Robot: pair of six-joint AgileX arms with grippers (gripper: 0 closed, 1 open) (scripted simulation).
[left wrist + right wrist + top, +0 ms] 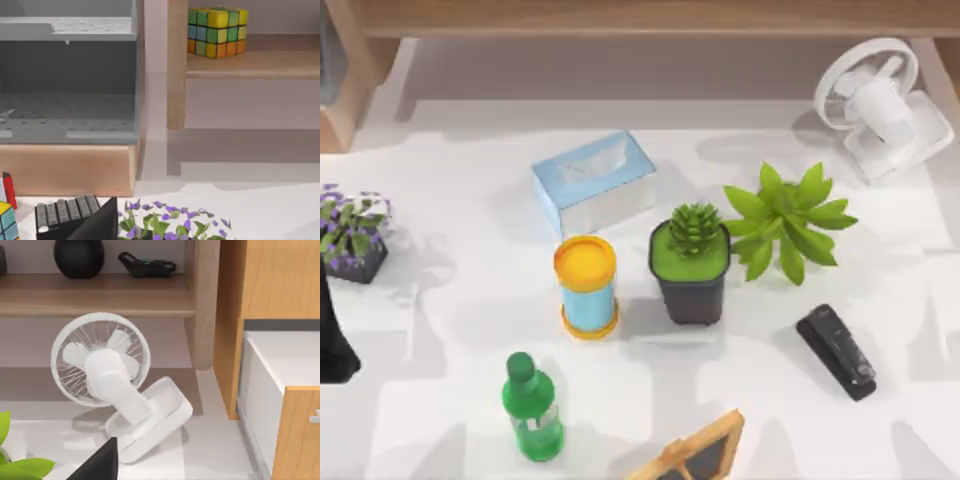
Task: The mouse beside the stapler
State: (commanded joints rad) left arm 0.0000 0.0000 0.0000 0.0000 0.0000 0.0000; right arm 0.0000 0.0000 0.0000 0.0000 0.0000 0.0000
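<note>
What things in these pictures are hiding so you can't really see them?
- The mouse: not found on the table in the top view.
- Wooden frame: cut off by the top view's bottom edge.
- Left arm: cut off by the top view's left edge; its gripper is partly in sight.
- Keyboard: partly covered by a dark wedge in the left wrist view.
- Stapler: fully visible.

One stapler, three plants, one fan, one bottle.
</note>
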